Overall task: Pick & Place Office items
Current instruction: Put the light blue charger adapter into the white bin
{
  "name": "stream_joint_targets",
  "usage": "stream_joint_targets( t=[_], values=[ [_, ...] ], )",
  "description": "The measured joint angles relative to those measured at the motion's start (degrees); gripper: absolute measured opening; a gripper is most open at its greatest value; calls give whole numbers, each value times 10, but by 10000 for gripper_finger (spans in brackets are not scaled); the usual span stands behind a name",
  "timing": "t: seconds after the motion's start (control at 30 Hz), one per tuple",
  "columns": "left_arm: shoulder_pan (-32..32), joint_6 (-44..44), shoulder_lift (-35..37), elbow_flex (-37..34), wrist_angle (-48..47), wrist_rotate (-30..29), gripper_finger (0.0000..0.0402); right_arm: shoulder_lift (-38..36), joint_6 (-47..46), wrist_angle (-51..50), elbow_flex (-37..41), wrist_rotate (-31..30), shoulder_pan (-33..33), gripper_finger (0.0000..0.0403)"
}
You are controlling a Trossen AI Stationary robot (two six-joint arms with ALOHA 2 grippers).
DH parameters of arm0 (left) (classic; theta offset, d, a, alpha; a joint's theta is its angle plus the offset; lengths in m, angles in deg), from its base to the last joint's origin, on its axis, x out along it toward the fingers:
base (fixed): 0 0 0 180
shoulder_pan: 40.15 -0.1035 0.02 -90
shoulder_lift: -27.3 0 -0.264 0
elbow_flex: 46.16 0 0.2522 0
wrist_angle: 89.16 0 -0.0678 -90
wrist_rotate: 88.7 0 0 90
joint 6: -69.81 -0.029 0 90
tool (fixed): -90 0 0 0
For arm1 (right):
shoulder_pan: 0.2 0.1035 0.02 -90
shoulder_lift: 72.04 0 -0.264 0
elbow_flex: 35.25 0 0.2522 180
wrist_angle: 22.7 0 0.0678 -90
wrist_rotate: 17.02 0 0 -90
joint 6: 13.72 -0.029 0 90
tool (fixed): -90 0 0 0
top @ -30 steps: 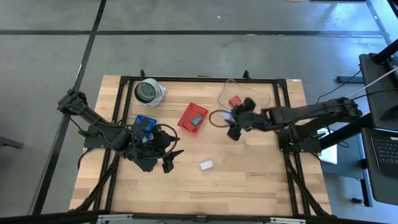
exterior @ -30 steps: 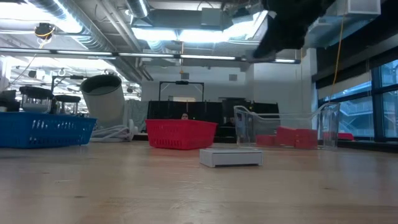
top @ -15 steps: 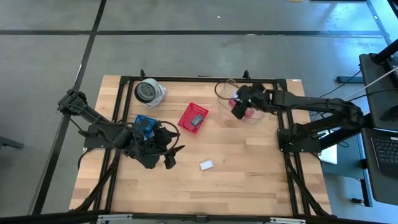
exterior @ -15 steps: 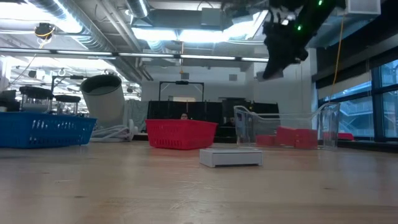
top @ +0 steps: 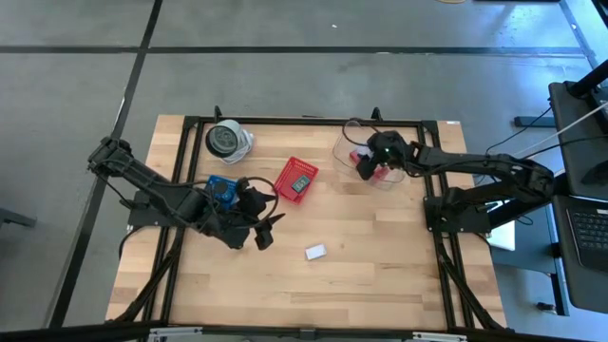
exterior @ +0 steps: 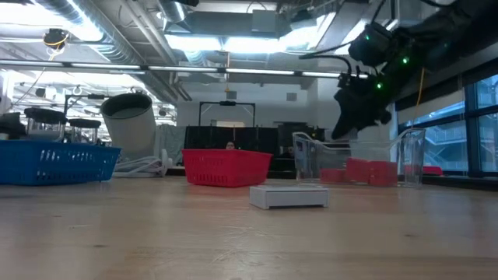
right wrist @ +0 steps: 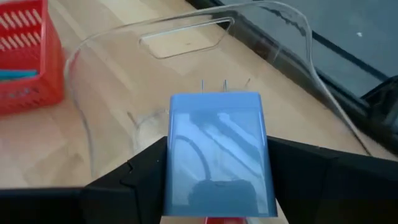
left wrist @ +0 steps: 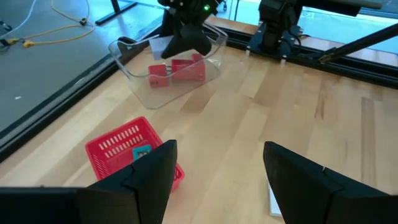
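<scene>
My right gripper hangs over the clear plastic bin at the table's far right, shut on a pale-blue rectangle with thin metal prongs. Red blocks lie on the bin's floor. My left gripper is open above the wood just right of the blue tray and touches nothing. A white rectangle lies flat on the table in the middle. In the red mesh basket rests a teal piece. My right gripper pinches the pale-blue rectangle between its two fingers, one on each long side. The pronged end points away from the wrist. The fingers slant down from the table's right. The piece is lifted clear, above the bin's opening.
A grey-white round object stands near the far left corner. The black frame rail runs along the far edge behind the bin. Bare wood stretches along the table's near side.
My right gripper has carried the pale-blue rectangle from the table's middle toward the far edge, then down until it hangs just over the clear bin. My left gripper has shifted a little toward the far edge.
</scene>
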Motion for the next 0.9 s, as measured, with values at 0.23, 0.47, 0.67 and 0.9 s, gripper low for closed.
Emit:
stream_joint_targets(
  t=[0.23,0.47,0.67,0.9],
  values=[
    [-17,0,0,0,0,-1,237,0,-23,97,47,37,-23,228],
    [-30,5,0,0,0,-2,237,3,-23,99,58,36,-39,228],
    [-37,6,0,0,6,-2,237,27,-26,95,60,43,-48,228],
    [-37,16,0,0,6,-2,237,60,-27,98,59,46,-60,228]
  ],
)
